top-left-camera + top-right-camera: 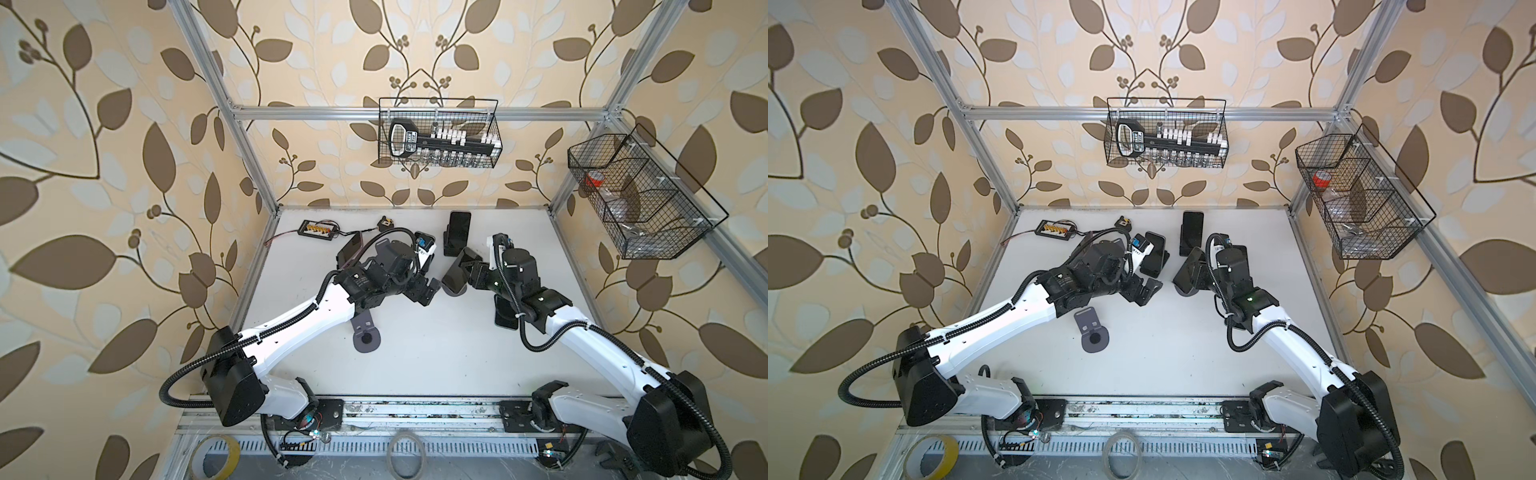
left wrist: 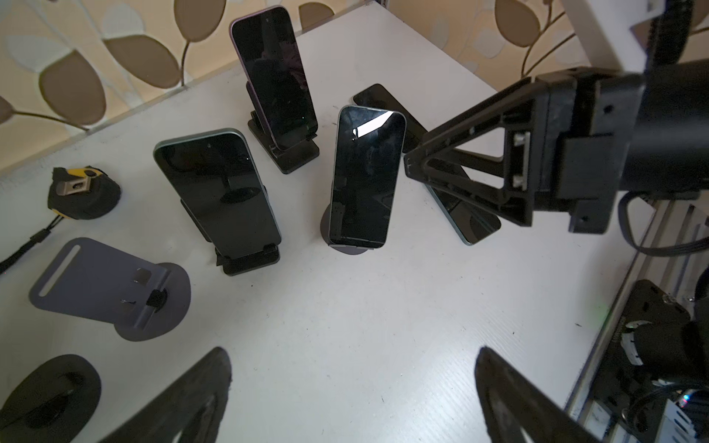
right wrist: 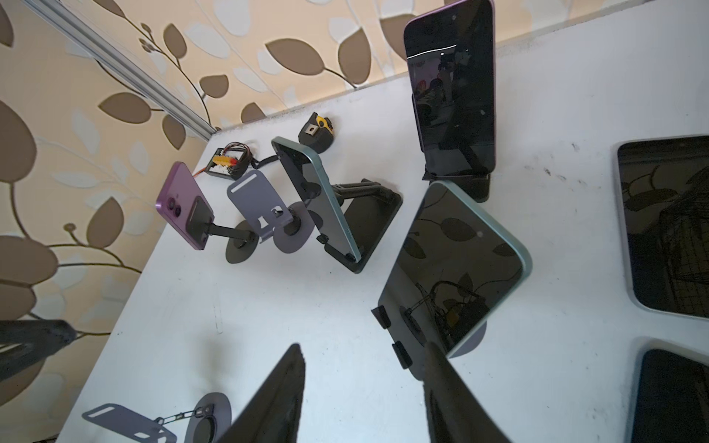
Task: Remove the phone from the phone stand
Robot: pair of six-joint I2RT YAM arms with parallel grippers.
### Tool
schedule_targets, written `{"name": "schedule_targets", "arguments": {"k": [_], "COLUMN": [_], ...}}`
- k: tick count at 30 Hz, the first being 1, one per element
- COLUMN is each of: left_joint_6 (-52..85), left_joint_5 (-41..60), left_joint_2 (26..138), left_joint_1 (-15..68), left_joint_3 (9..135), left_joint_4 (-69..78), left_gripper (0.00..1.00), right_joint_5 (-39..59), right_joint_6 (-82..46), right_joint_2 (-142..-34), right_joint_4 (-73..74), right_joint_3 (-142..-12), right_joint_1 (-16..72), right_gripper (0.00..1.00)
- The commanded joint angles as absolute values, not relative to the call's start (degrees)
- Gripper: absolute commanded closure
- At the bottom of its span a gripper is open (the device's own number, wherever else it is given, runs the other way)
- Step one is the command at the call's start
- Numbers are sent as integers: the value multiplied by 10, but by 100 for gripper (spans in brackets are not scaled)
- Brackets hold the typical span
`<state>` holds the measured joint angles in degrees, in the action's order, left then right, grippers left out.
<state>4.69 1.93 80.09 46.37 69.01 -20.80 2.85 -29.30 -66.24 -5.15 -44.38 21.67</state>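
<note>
A green-edged phone [image 3: 456, 264] leans dark screen up on a grey round-based phone stand [image 3: 474, 345] mid-table; both top views show the phone [image 1: 456, 274] [image 1: 1187, 270]. My right gripper [image 3: 366, 347] is open over bare table just beside the stand. One of its fingers [image 3: 441, 383] overlaps the stand's lower corner, and nothing sits between the jaws. The left wrist view shows that gripper [image 2: 422, 168] close to the phone's [image 2: 364, 180] upper side edge. My left gripper [image 2: 353, 351] hangs wide open and empty, left of the stand [image 1: 426, 291].
A purple phone on a black stand [image 1: 459, 228] is at the back. Left of it stands another green phone [image 2: 218, 188] on a black stand. Empty grey stands [image 1: 365, 332] [image 2: 107, 287], flat phones [image 3: 667, 226], a tape measure [image 1: 384, 223] and a connector board [image 1: 318, 227] are nearby.
</note>
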Motion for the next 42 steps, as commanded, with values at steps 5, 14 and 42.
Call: {"name": "schedule_targets", "arguments": {"k": [5,14,42], "left_joint_6": [182,248,332], "left_joint_5": [0,16,118], "left_joint_2": [881,955,1113], "left_joint_1": [453,422,406], "left_joint_3": [735,757,822], "left_joint_4": [-194,-176,-128], "left_gripper": [21,40,72], "right_joint_5": [35,35,42], "right_joint_6": [-285,-265,-245], "right_joint_2": [-657,-639,-636], "right_joint_4": [-82,-67,-53], "right_joint_3": [-481,-467,-434], "right_joint_1": [217,216,210], "right_gripper": [50,49,47]}}
